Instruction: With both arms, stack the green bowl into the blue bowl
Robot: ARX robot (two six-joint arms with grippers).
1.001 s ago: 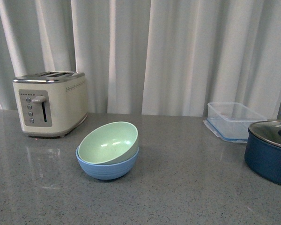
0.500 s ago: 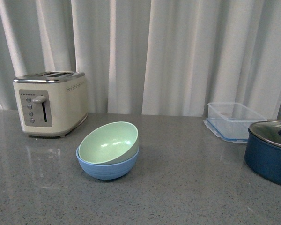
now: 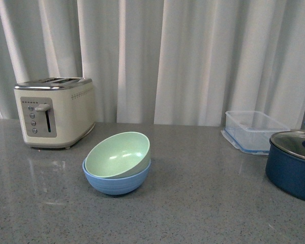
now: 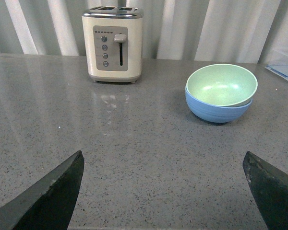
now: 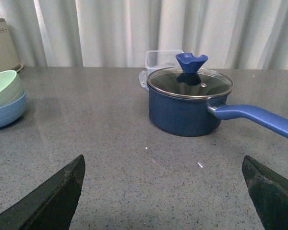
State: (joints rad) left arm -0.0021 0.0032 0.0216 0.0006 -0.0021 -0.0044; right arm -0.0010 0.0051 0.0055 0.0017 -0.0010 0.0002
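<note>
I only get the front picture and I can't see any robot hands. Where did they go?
Observer: Both are pulled back from the bowls. In the left wrist view the left gripper has its fingers spread wide over bare counter, holding nothing.
Operator: And the other one?
Observer: The right gripper is open too, and empty. It faces the navy pot.
Operator: My pot is cut off at the edge. Does it have a handle?
Observer: Yes, a long blue handle sticks out from its side, and a blue knob sits on the glass lid.
Operator: Is the green bowl sitting flat?
Observer: No. The green bowl sits tilted inside the blue bowl.
</note>
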